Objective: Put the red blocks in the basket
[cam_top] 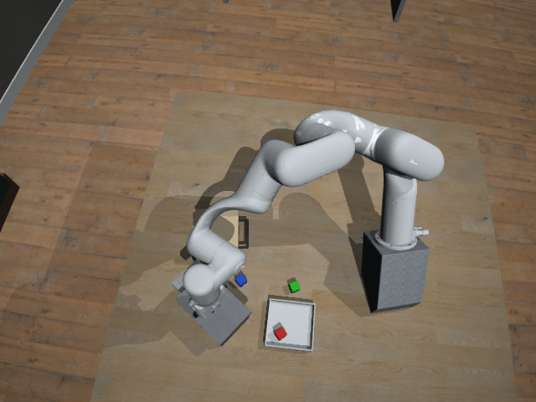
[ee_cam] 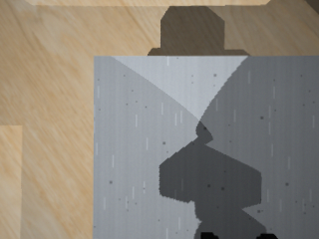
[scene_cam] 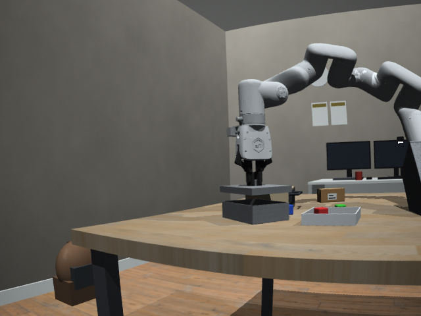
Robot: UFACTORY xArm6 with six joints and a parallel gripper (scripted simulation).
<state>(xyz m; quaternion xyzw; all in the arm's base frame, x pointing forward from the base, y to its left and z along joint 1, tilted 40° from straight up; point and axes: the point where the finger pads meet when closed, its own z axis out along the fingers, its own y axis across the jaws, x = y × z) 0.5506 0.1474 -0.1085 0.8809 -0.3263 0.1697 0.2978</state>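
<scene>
While the white robot arm (scene_cam: 307,69) reaches down from the upper right of the exterior view, its claw (scene_cam: 254,177) points straight down at the frame's centre, with the dark fingers (scene_cam: 250,176) drawn narrow and clamped on the flat grey lid (scene_cam: 255,188) of the metal box. What part of the lid the fingers pinch is too small to make out. The lid hangs level in the air, apart from and directly above the open metal box (scene_cam: 255,211), with a clear gap between the two. The inside of the box cannot be seen from this side.

Just right of the box, a blue block (scene_cam: 291,209) peeks out behind its corner. Further right sits the pale shallow basket (scene_cam: 330,219) with one red block (scene_cam: 320,210) inside, and a green block (scene_cam: 339,205) lies on the wooden table (scene_cam: 210,237) just behind the basket.

Seen from the top view, the wrist covers most of the lid (cam_top: 227,317) at lower left. The blue block (cam_top: 240,280) lies just beside the wrist, the green block (cam_top: 294,286) sits near the basket's upper edge, and the red block (cam_top: 280,332) rests in the lower left corner of the basket (cam_top: 312,322). Above the wrist, the light wooden cabinet (cam_top: 235,234) with its dark handle (cam_top: 245,232) is mostly hidden under the arm, so whether its drawer is closed cannot be told.

From the wrist view, the lid's speckled grey top (ee_cam: 145,149) fills most of the frame, with the claw's shadow across it and only the fingertips showing at the bottom edge
</scene>
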